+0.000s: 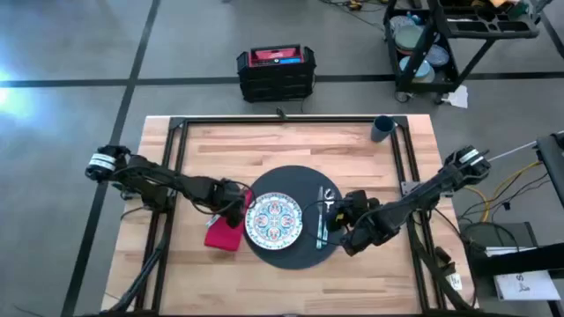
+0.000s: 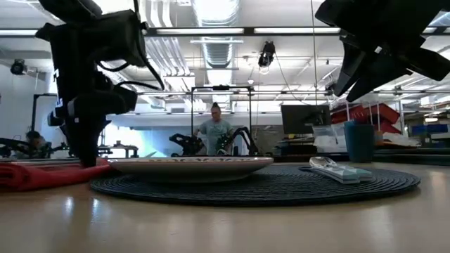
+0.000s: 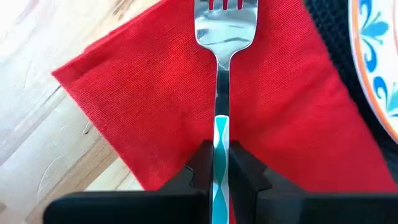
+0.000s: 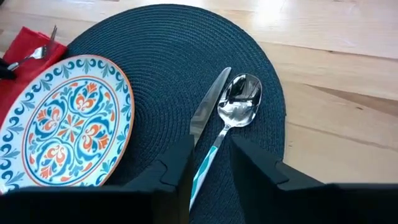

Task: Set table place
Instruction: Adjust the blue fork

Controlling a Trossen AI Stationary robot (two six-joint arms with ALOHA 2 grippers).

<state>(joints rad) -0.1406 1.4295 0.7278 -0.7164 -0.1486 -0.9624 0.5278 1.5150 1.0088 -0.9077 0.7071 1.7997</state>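
Observation:
A round dark mat (image 1: 304, 180) lies mid-table with the patterned plate (image 1: 274, 220) on it. To the plate's right, a knife (image 4: 208, 109) and spoon (image 4: 239, 102) rest side by side on the mat. The red napkin (image 1: 222, 236) lies left of the mat. My left gripper (image 1: 236, 211) is low over the napkin, shut on the fork (image 3: 225, 28). My right gripper (image 4: 211, 155) hangs open above the spoon's handle, raised off the table in the low view. The dark blue cup (image 1: 382, 129) stands at the far right. My left gripper pinches the fork's teal-patterned handle (image 3: 221, 134) between its two fingers, and the fork runs straight out from between them. The fingers (image 2: 88, 160) come steeply down to napkin height. The fork's head (image 4: 38, 52) lies over the red napkin; whether it rests there I cannot tell.
A black rail frame (image 1: 282, 120) edges the tabletop. A black-and-red box (image 1: 275, 72) sits on the floor beyond the far edge, and a cart (image 1: 441, 35) stands at the far right. A person (image 2: 214, 130) stands in the room behind. Bare wood lies near the front edge.

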